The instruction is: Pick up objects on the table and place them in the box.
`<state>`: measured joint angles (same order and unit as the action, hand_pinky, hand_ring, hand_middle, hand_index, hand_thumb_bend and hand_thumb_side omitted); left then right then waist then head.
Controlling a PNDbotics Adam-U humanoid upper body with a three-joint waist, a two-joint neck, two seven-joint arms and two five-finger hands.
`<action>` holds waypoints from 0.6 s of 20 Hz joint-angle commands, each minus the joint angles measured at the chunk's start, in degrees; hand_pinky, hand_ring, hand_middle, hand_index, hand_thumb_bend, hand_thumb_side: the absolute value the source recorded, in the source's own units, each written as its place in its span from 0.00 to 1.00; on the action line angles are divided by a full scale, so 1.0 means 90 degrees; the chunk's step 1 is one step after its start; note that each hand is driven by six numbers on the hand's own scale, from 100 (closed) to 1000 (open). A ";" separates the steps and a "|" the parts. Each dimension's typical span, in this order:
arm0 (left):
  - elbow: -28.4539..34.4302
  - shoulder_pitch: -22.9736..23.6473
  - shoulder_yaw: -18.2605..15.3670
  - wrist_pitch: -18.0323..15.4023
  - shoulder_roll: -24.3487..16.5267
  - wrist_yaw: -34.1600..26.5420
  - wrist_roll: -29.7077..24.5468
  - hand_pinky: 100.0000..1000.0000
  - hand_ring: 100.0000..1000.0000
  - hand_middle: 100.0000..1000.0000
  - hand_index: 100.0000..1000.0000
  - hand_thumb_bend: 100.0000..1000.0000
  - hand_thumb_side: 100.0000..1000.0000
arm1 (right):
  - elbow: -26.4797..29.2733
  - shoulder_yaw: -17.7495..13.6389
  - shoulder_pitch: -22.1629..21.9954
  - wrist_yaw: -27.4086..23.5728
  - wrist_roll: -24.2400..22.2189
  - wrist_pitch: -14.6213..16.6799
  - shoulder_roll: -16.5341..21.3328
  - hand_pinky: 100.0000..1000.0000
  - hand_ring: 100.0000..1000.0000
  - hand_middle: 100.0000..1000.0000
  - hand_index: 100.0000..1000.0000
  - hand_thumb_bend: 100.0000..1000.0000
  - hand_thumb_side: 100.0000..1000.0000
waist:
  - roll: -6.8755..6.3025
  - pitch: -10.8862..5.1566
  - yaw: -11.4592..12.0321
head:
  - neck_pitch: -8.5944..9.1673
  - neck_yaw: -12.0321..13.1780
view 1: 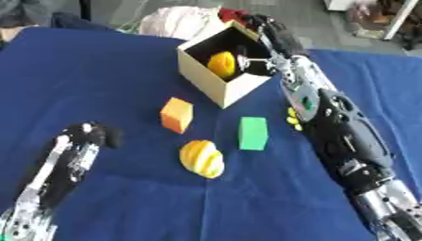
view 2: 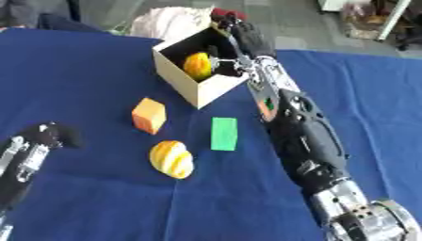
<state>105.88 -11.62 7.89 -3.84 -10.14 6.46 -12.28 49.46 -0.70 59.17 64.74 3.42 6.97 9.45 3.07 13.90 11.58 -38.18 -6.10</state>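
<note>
One box (view 1: 216, 77), cream cardboard w/ open top, was seen at the far middle of the blue table (view 1: 99, 70), turned corner-on. Inside it 1 yellow-orange rounded fruit (view 1: 221, 64) was seen, low against the dark interior; nothing else could be made out in there. The right hand (view 2: 247, 40) was reached over the box's far-right rim, arm stretched along the table's right side; its fingers were straight and spread, silver against the box's shadow. Outside the box 4 items were counted on the cloth: 1 orange block (view 1: 176, 115) just in front of the box, 1 green block (view 1: 253, 133) to its right, near the right forearm, 1 striped yellow croissant (view 1: 202, 158) nearest the robot, between and below the 2 blocks, and 1 yellow thing mostly hidden by the right forearm. All 4 were apart from each other. So: fruits 1 (in), croissants 1 (out), blocks 2 (both out), mostly hidden yellow things 1 (out), boxes 1. The left hand (view 1: 92, 135) was held above the table at lower left, fingers curled in, nothing held, well apart from the items.
</note>
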 commanded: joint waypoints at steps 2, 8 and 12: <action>0.0122 -0.0050 -0.0007 -0.0009 -0.0098 -0.0035 -0.0014 0.63 0.52 0.46 0.61 0.00 0.74 | 0.0113 -0.0016 0.0133 0.0079 -0.0444 -0.0055 0.0083 0.75 0.79 0.78 0.96 0.00 0.14 | 0.0053 -0.0014 -0.0047 | 0.0046 -0.0029; 0.0070 0.0117 -0.0089 0.0006 -0.0111 0.0014 0.0066 0.63 0.52 0.46 0.61 0.00 0.75 | 0.0751 0.0284 0.0176 -0.0804 -0.1004 0.0431 0.0610 0.76 0.80 0.78 0.97 0.00 0.11 | 0.0048 -0.0096 -0.0363 | -0.0069 0.0095; 0.0027 0.0263 -0.0160 0.0004 -0.0129 0.0080 0.0134 0.63 0.52 0.46 0.61 0.00 0.76 | 0.1131 0.0611 0.0002 -0.1574 -0.1658 0.0752 0.1198 0.77 0.80 0.79 0.97 0.00 0.11 | 0.0043 -0.0149 -0.0683 | -0.0168 0.0232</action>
<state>105.57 -9.05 7.02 -3.75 -10.18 6.83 -11.44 57.49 4.15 58.29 52.79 -9.89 12.95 17.34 3.07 13.84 5.19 -39.34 -4.44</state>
